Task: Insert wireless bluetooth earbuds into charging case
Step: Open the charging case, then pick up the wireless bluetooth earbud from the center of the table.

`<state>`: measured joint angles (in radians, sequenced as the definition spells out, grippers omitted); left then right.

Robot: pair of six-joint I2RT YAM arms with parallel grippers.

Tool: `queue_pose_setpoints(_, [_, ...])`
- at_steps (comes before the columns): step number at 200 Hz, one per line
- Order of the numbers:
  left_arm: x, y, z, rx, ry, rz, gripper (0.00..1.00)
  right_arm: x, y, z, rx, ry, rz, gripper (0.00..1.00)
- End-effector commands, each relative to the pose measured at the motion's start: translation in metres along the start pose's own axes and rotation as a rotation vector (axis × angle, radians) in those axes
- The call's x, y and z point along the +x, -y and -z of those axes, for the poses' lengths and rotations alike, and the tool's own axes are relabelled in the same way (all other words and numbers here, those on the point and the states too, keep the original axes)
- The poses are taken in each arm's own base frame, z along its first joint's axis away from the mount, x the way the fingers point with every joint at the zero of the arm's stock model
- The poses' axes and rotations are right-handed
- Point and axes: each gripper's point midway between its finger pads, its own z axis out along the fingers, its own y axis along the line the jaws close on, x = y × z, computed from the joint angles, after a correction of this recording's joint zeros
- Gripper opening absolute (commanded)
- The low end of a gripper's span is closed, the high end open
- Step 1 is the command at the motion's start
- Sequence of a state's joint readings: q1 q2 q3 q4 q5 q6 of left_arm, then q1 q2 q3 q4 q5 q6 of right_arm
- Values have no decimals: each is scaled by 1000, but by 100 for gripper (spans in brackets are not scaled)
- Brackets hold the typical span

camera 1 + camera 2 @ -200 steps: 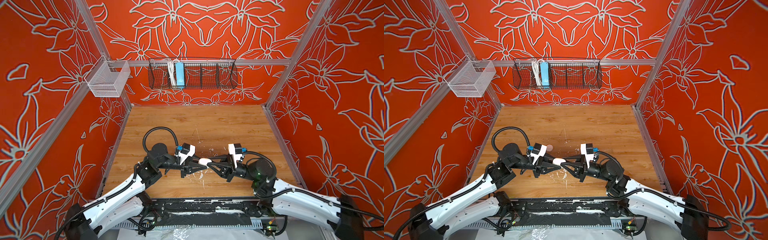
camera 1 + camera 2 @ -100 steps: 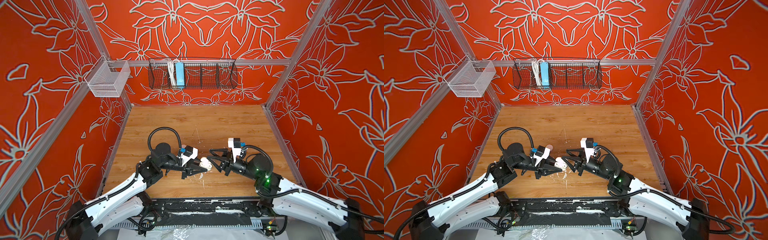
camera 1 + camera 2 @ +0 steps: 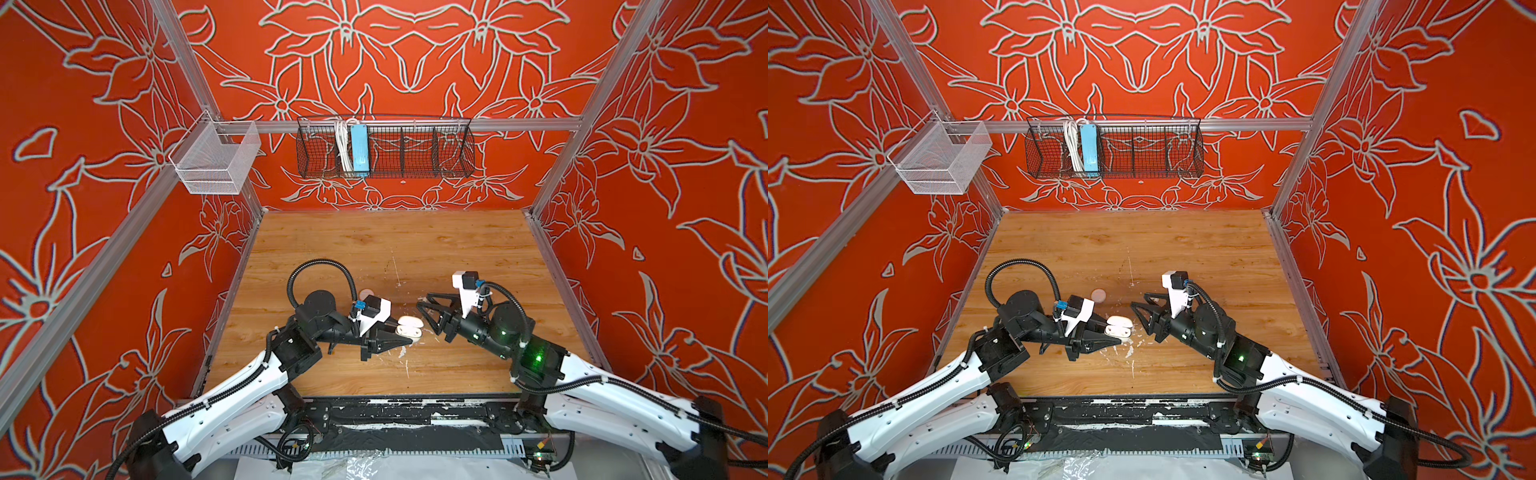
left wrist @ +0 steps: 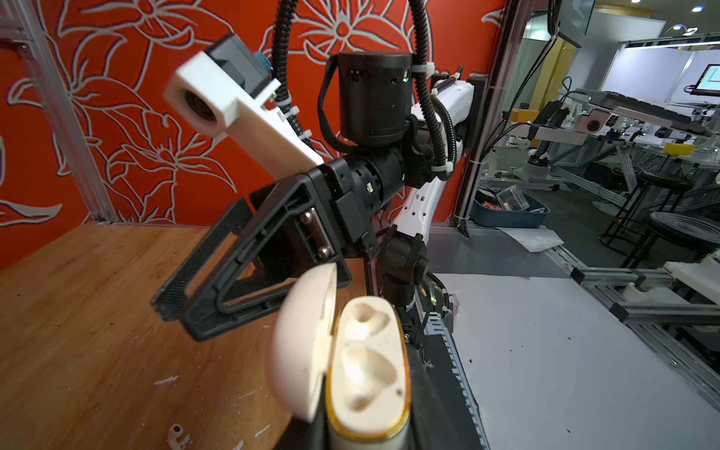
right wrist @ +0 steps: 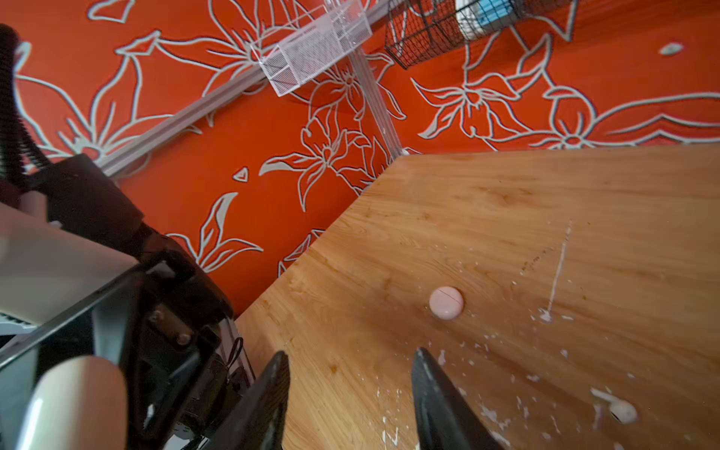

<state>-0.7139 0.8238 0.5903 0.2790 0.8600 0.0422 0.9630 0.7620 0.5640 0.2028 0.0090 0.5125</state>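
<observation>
Your left hand is clenching the charging case, right hand hanging released; pinch the bulb of that likely slippery earbud.

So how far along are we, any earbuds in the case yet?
Done: the white oval charging case is lid-open, clamped in the left gripper. Both sockets look empty, so nothing is seated. In hand: the right gripper is open and empty beside the case. Still to do: pick the small white stemmed earbud off the wooden table and seat it, then the rest. The round pink case lies aside.
</observation>
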Motion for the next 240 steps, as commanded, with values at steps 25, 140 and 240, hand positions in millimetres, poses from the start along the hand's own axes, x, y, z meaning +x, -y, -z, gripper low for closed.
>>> queue_pose_setpoints(25, [2,-23,1,-136,14,-11,0,-45,71,54,515,77,-37,60])
queue_pose_setpoints(140, [58,-118,31,-515,-40,184,0,69,183,-13,802,-514,-69,51])
queue_pose_setpoints(240, [60,-117,40,-554,-50,135,0,131,215,-42,881,-784,-89,47])
